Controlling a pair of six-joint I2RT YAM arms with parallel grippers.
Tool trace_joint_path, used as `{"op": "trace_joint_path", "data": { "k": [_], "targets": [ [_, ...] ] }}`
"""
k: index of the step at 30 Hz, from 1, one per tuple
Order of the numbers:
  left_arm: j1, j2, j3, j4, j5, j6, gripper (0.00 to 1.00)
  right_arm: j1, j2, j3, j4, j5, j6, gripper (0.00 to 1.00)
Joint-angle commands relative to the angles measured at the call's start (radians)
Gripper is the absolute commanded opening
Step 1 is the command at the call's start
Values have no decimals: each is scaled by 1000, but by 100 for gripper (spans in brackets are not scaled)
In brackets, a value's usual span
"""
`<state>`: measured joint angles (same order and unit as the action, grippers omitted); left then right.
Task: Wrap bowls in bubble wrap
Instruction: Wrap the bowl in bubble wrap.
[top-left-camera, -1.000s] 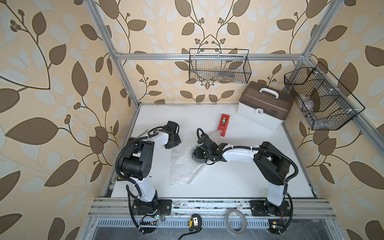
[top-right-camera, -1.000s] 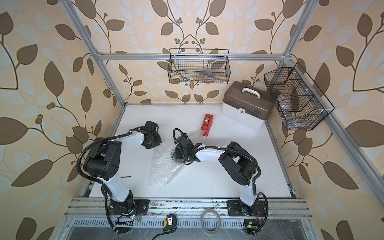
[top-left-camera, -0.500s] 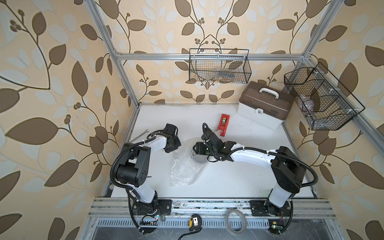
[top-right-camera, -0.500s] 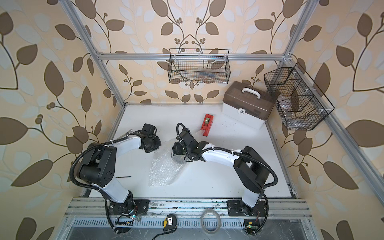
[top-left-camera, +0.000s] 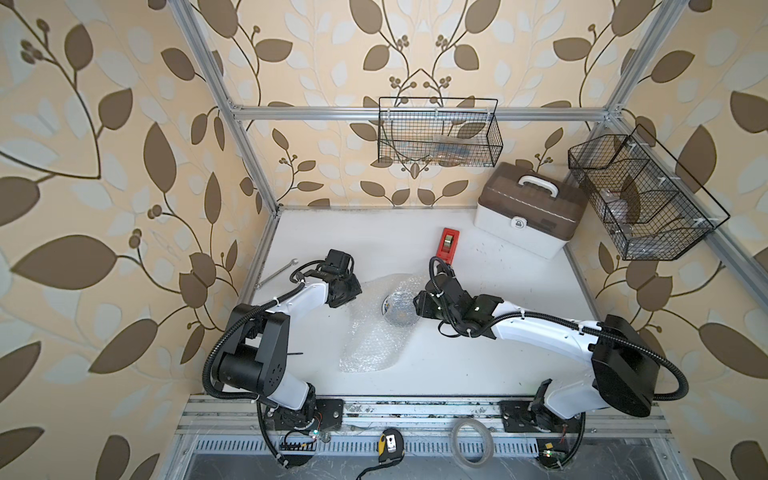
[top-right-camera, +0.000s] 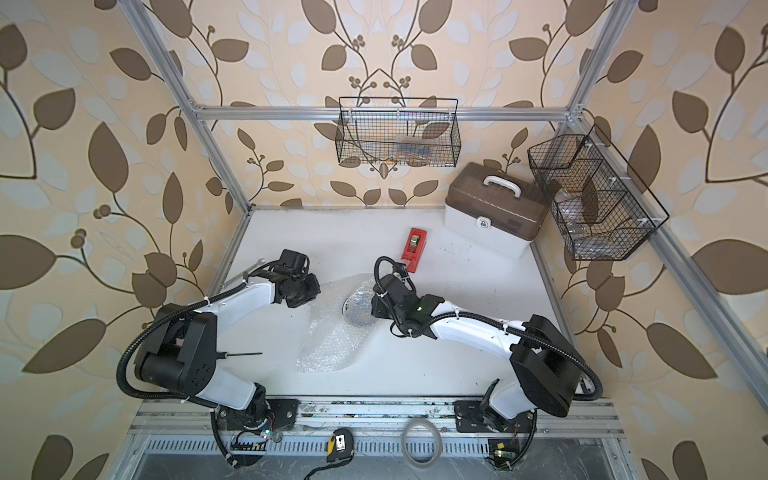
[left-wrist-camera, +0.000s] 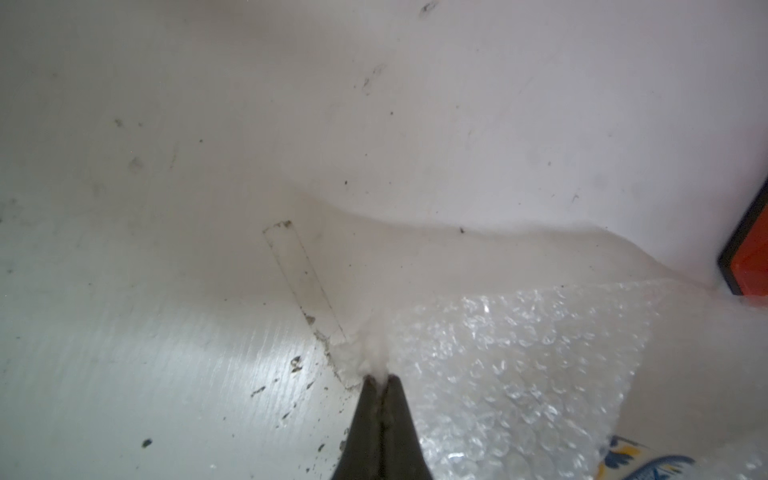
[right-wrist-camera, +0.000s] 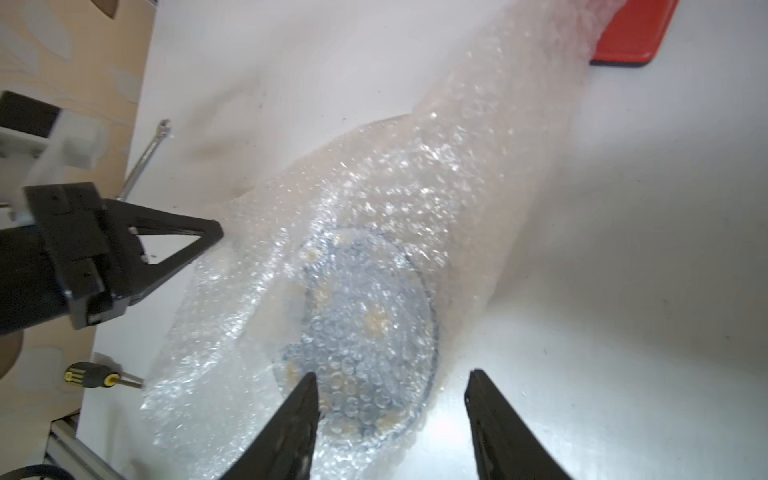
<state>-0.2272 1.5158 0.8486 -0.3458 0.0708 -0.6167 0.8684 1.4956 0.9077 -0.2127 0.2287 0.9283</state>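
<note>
A small round blue and yellow patterned bowl (top-left-camera: 397, 308) (top-right-camera: 360, 308) rests on the bubble wrap (top-left-camera: 371, 345) (top-right-camera: 328, 349) mid-table, with a fold of the sheet lying over it. The right wrist view shows the bowl (right-wrist-camera: 365, 320) through the bubbles of the bubble wrap (right-wrist-camera: 419, 183). My left gripper (left-wrist-camera: 379, 377) (top-left-camera: 358, 291) is shut on a bunched corner of the bubble wrap (left-wrist-camera: 498, 374), just left of the bowl. My right gripper (right-wrist-camera: 391, 374) (top-left-camera: 416, 306) is open at the bowl's right rim, one finger over the covered bowl and one over bare table, holding nothing.
A red tape dispenser (top-left-camera: 448, 246) lies behind the bowl, and a white and brown toolbox (top-left-camera: 528, 212) stands at the back right. A wrench (top-left-camera: 276, 272) and a screwdriver (top-right-camera: 243, 354) lie along the left side. Wire baskets (top-left-camera: 440, 133) hang on the walls.
My right gripper has drawn back from above the bowl to its right rim and opened wider, its arm stretching out to the right. My left gripper has closed on the wrap's corner.
</note>
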Motion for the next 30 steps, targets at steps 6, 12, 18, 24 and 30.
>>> {"op": "trace_joint_path", "data": {
  "k": [6, 12, 18, 24, 30],
  "targets": [
    [-27, -53, -6, -31, -9, -21, 0, -2, 79, -29, 39, -50, 66, 57],
    [-36, -58, -13, -26, -7, -25, 0, -2, 151, -12, 70, -93, 67, 54],
    [-52, -114, -28, -26, 1, -31, 0, 14, 231, 25, 55, -99, 69, 46],
    [-82, -193, -54, -28, 8, -47, 0, 12, 271, 34, 79, -93, 75, 38],
    [-135, -274, -71, -24, 40, -59, 0, 3, 298, 60, 66, -81, 70, 30]
  ]
}}
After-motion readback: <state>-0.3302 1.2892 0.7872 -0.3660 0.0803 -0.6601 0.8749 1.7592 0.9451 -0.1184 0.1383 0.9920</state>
